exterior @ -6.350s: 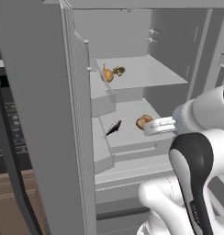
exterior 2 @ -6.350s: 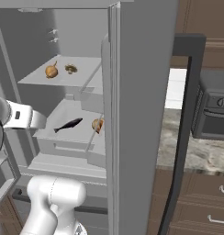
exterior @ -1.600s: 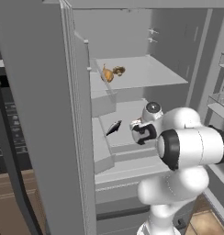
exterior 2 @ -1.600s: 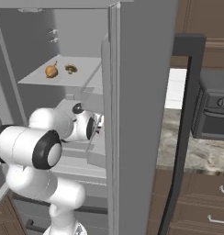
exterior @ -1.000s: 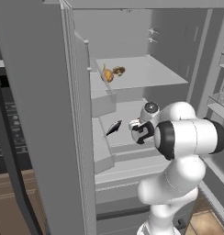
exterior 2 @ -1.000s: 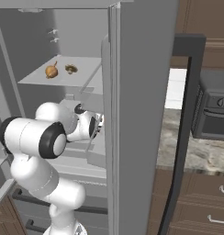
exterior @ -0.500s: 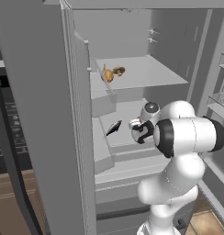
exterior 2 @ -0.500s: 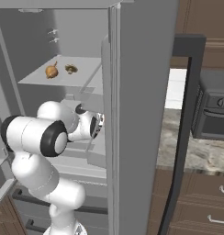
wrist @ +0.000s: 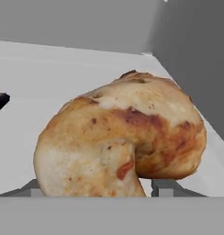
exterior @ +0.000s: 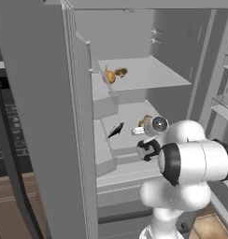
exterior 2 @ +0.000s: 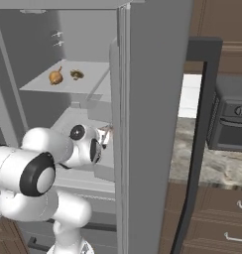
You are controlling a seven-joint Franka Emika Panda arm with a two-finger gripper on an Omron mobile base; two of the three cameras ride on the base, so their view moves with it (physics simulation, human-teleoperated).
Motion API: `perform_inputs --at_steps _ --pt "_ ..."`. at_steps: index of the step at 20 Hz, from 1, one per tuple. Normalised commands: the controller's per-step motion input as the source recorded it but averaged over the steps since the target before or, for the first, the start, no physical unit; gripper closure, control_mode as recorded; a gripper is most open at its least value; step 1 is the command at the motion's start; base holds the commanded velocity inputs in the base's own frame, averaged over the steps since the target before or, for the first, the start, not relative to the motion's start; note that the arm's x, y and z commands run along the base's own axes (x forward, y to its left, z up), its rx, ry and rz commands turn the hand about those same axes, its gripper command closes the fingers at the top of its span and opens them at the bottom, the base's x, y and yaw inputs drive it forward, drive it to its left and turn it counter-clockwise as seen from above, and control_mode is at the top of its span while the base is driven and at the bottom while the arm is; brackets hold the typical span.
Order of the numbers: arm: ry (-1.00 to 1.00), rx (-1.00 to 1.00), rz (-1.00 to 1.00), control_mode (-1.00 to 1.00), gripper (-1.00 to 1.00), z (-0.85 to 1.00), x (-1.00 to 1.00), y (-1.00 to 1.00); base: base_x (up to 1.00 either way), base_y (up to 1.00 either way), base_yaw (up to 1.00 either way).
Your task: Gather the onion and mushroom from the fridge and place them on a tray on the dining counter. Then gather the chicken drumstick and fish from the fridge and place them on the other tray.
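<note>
**Gripper reaches the chicken drumstick on the fridge's middle shelf**

The fridge (exterior: 46, 93) stands open, and every place here is given against its 2 inner shelves. On the upper shelf sits the onion (exterior: 109, 76), with the mushroom (exterior: 120, 72) just beside it to the right. On the middle shelf lies the dark fish (exterior: 116, 130), toward the left. Right of it, on the same shelf, is the chicken drumstick (wrist: 123, 137). The gripper (wrist: 98, 189) has its 2 fingers either side of the drumstick's lower part; whether they press it or stand free, I cannot tell.
</note>
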Motion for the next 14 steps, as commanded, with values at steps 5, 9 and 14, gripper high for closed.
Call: perform_inputs --at_steps 5,9,14 --pt "-0.01 0.0 0.0 -1.0 1.0 0.83 -0.54 0.2 0.0 0.0 0.0" --pt "0.19 0.02 0.0 -1.0 1.0 0.96 -0.57 0.12 0.0 0.0 0.0" --pt "0.29 0.01 -0.01 -1.0 1.0 0.53 -0.63 0.11 0.0 0.0 0.0"
